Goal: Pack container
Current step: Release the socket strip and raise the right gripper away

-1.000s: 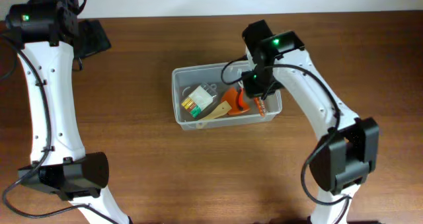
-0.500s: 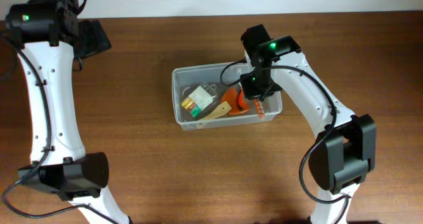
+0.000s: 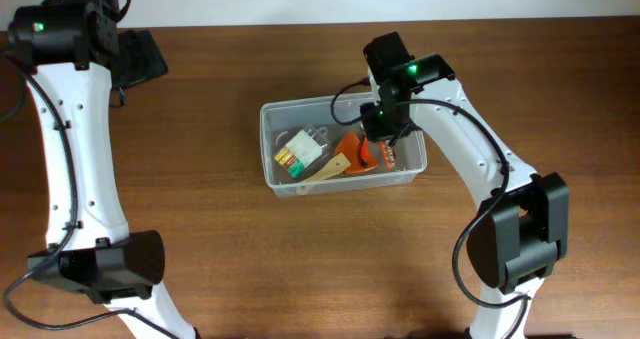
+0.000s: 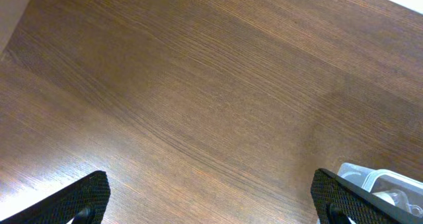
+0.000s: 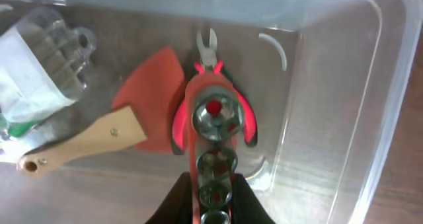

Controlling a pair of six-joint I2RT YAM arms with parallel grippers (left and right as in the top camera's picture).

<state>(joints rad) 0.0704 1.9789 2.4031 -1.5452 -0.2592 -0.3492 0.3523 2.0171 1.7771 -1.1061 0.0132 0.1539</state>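
The clear plastic container stands mid-table; its corner shows in the left wrist view. My right gripper is over its right half, shut on an orange socket rail with several metal sockets, held inside the container. Below the rail lie red-handled pliers, an orange wooden-handled scraper and a clear packet with a white label. My left gripper is open and empty, high over bare table at the far left.
The table's back edge and a white wall run along the top of the overhead view. The left arm's base stands at the front left and the right arm's base at the front right.
My right gripper has carried the socket rail slightly toward the table's back edge, within the container's right half. The left arm has not moved.
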